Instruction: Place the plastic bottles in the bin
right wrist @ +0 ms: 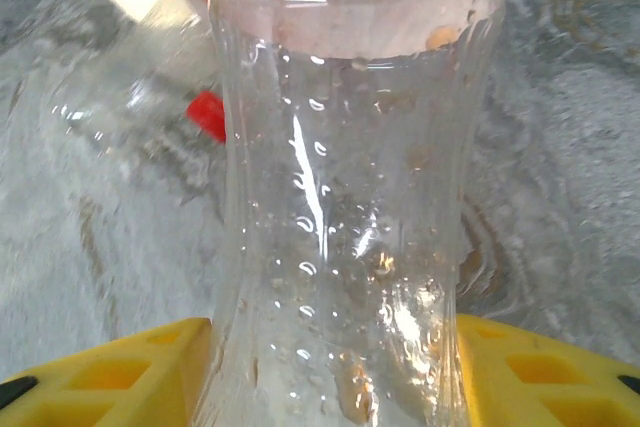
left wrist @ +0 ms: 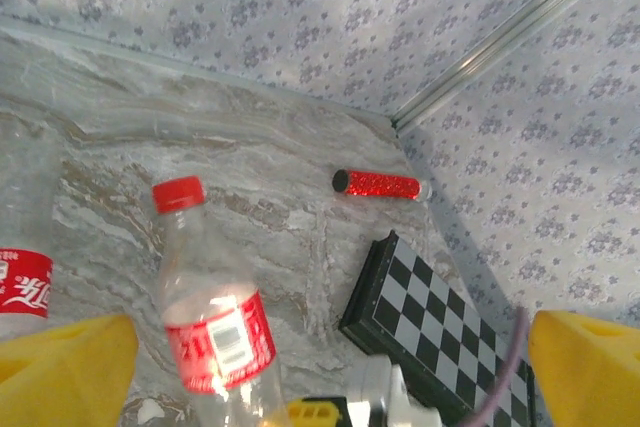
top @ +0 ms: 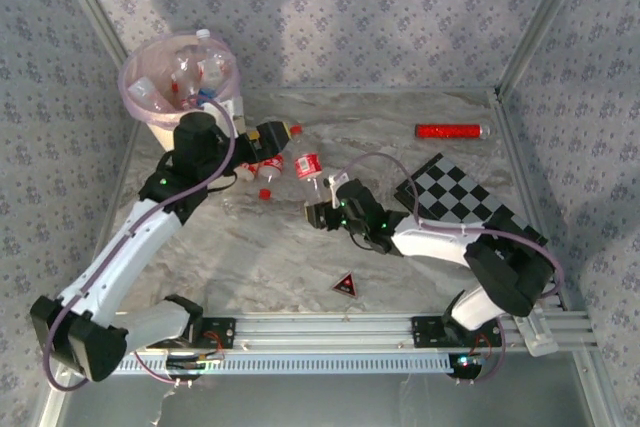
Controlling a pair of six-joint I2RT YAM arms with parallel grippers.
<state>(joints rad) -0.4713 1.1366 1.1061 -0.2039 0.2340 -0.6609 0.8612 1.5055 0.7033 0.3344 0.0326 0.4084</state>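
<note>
The bin (top: 150, 112) stands at the table's far left corner with several plastic bottles (top: 190, 67) inside. My right gripper (top: 318, 212) (right wrist: 335, 377) is shut on the clear lower body of a bottle (right wrist: 340, 197) (top: 308, 165), with both yellow fingers (right wrist: 110, 377) pressed against its sides. That bottle has a red label and a red cap (left wrist: 180, 192). My left gripper (top: 272, 137) (left wrist: 330, 387) hangs open just right of the bin, its fingers (left wrist: 65, 372) wide apart and touching nothing. Another red-labelled bottle (left wrist: 25, 267) (top: 262, 169) lies beside it.
A slim red tube (top: 452, 131) (left wrist: 378, 184) lies at the far right. A folded chessboard (top: 452, 192) (left wrist: 450, 322) sits right of centre, close to my right arm. A small dark triangle (top: 346, 284) is near the front edge. The red cap (top: 265, 193) mid-table is on the neck of a lying bottle.
</note>
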